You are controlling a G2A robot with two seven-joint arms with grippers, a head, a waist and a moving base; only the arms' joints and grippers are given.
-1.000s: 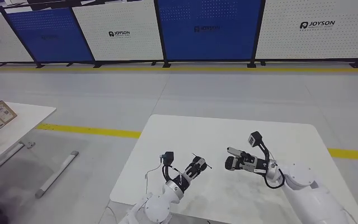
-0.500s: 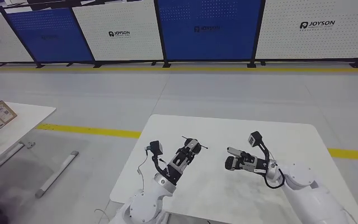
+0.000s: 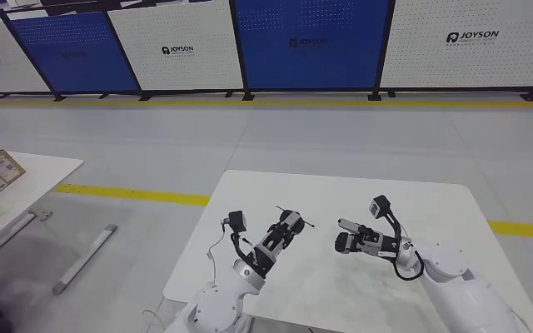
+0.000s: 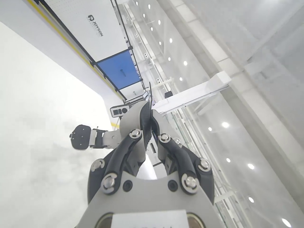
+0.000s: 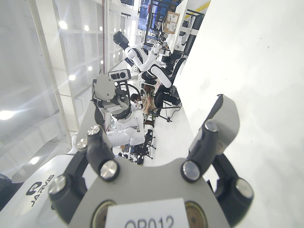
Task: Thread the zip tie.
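The left gripper (image 4: 150, 113) has its jaws clamped on a thin black plastic zip tie (image 4: 150, 93) over the white rectangular table (image 3: 358, 191). The right gripper (image 5: 163, 96) hovers near it, jaws apart.

White table (image 3: 333, 187), rounded corners, plain matte top. Stands on grey floor (image 3: 166, 141), set across the yellow floor line (image 3: 133, 194).

**Print and labels**
Logos on white wall panels (image 3: 472, 36) and blue panel (image 3: 308, 42); code sticker (image 5: 145, 214) (partly visible) on right wrist plate (image 5: 142, 181).
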